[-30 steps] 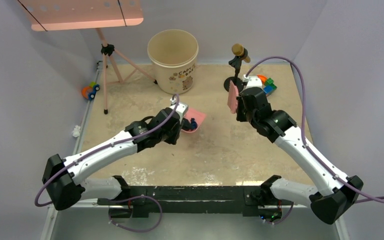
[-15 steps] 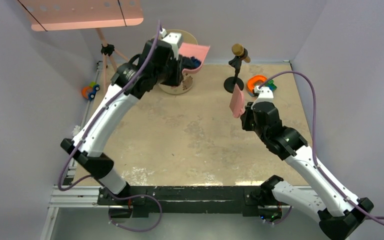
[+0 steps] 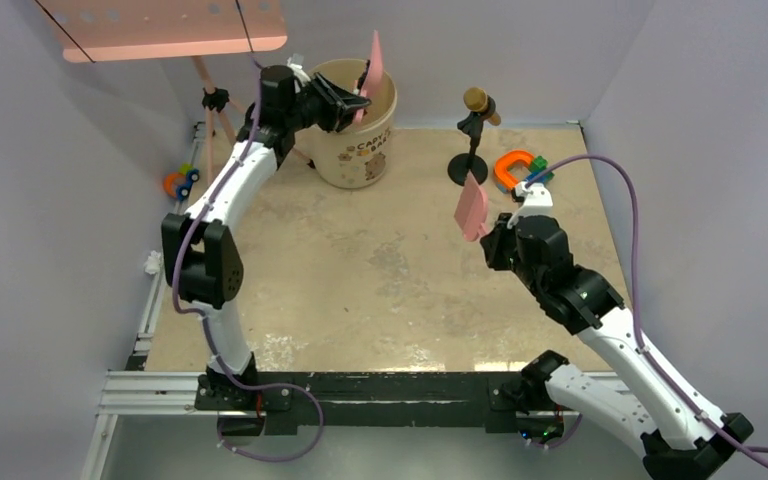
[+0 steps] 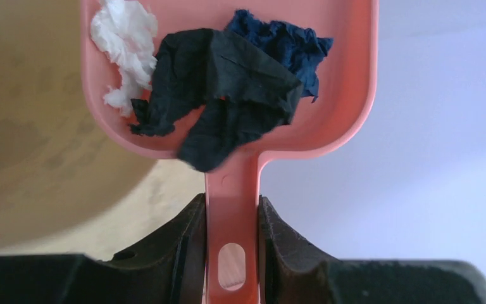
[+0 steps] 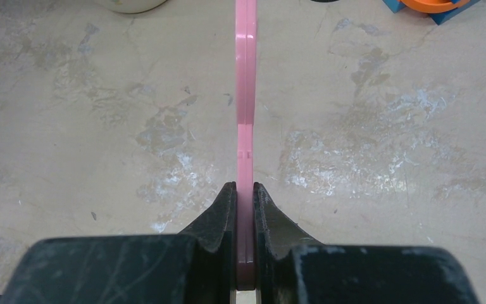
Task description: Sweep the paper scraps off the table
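L hand [image 4: 231,218] grips the pink dustpan [image 4: 348,76] by its handle, tipped up over the bucket [image 3: 360,150] at 12 o'clock. White, black & dk blue paper scraps [image 4: 228,95] sit in the pan. R hand [image 5: 245,196] pinches a flat pink paddle [image 5: 245,95] above the worktop [image 3: 380,280], 3 o'clock side.

Three paper scraps [image 4: 221,95] in one dustpan [image 4: 355,63]; one bucket [image 3: 358,160], one pink paddle [image 5: 245,76], one tripod [image 3: 215,100]

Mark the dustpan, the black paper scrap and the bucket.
dustpan [image 4: 231,202]: left wrist view, on its handle.
black paper scrap [image 4: 228,82]: left wrist view, on its middle.
bucket [image 3: 345,160]: top external view, on its front wall.
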